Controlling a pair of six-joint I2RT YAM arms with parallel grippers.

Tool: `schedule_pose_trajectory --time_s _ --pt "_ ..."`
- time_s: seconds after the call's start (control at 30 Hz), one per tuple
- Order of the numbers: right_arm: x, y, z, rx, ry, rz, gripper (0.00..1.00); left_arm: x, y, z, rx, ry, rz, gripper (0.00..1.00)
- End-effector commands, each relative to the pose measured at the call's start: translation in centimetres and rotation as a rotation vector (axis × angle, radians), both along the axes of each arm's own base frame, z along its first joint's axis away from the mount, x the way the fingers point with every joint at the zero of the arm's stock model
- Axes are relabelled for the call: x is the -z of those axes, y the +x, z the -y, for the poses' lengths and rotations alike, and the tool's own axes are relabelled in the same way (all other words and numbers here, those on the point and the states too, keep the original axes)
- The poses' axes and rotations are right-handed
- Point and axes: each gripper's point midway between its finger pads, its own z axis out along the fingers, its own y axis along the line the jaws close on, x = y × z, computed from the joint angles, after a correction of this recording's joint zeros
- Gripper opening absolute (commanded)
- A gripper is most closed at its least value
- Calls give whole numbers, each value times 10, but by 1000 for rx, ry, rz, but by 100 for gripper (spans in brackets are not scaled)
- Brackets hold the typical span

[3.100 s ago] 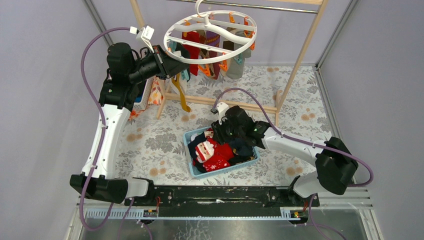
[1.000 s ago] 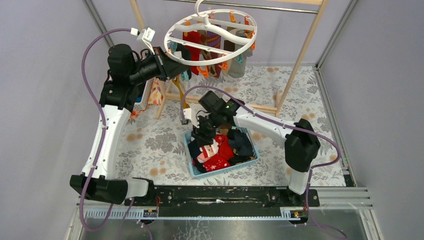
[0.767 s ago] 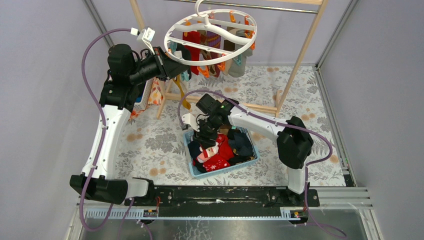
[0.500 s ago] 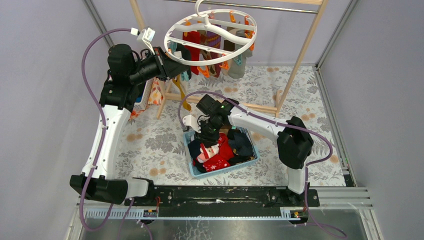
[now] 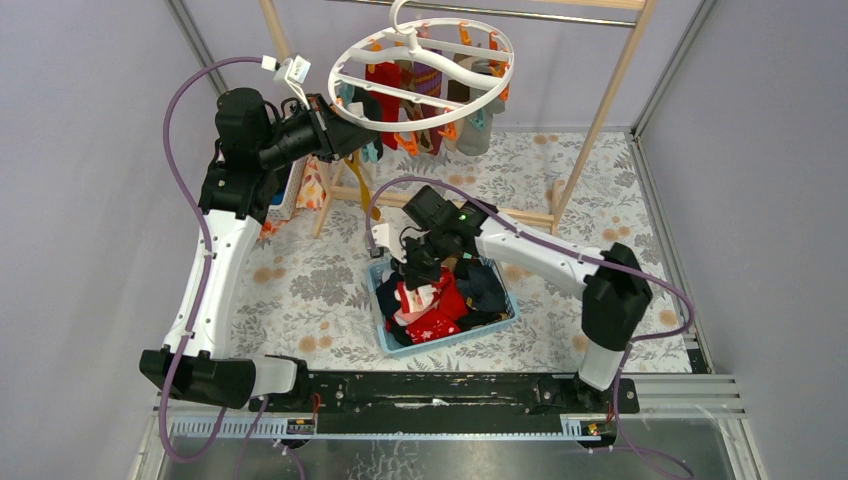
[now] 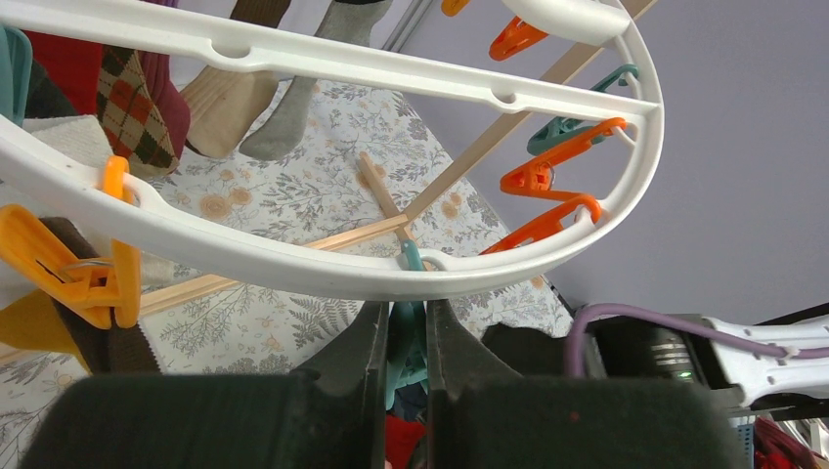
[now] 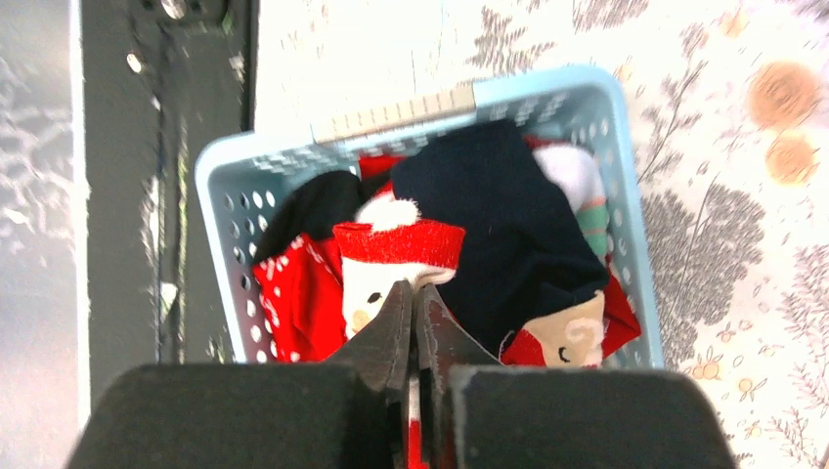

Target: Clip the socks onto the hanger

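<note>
- The left arm (image 5: 213,275) stands up from its near-left base, elbow high, forearm reaching far and right.
- The left gripper (image 6: 408,315) is held high, its fingers nearly together with a teal clip (image 6: 403,354) pinched between them.
- The right arm (image 5: 545,258) stretches left from its near-right base, wrist bent down.
- The right gripper (image 7: 412,293) points down, its fingers pressed together on a red and white sock (image 7: 396,256).

hanger (image 6: 323,281) cropped at edges, basket (image 7: 533,86) floor buried under socks (image 7: 499,215)

Lilac walls (image 5: 90,150) enclose a floral tablecloth (image 5: 300,290) and wooden rail frame (image 5: 601,115).
</note>
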Motion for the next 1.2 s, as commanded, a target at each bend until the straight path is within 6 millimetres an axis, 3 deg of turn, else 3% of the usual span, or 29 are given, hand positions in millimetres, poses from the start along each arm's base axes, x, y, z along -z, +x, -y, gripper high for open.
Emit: schedule_pose_trajectory --time_s 0.0,0.13,0.17,0.27,0.4,0.63,0.83,0.97,1.17 --pt "-67 -2 -20 54 285 -10 0 -16 -7 -2 7 2 52 0" --pt "-118 7 -22 176 560 -8 0 -19 -9 -1 14 -6 59 0" --pt "-121 10 -18 229 616 -12 0 -20 -9 0 19 -11 61 0" --pt "-157 19 -4 379 860 -1 0 -21 -12 2 39 -34 59 0" --pt "-185 26 13 521 1114 -55 0 -24 -16 7 70 -70 53 0" --pt "-226 34 38 589 1533 -205 0 -28 -22 13 118 -122 52 1" --pt "-253 48 33 531 1657 -249 0 -27 -23 14 133 -136 42 0" --pt "-260 66 30 523 1688 -304 0 -27 -25 15 144 -143 44 0" --pt "-270 72 17 443 1679 -354 0 -27 -26 16 163 -149 39 0"
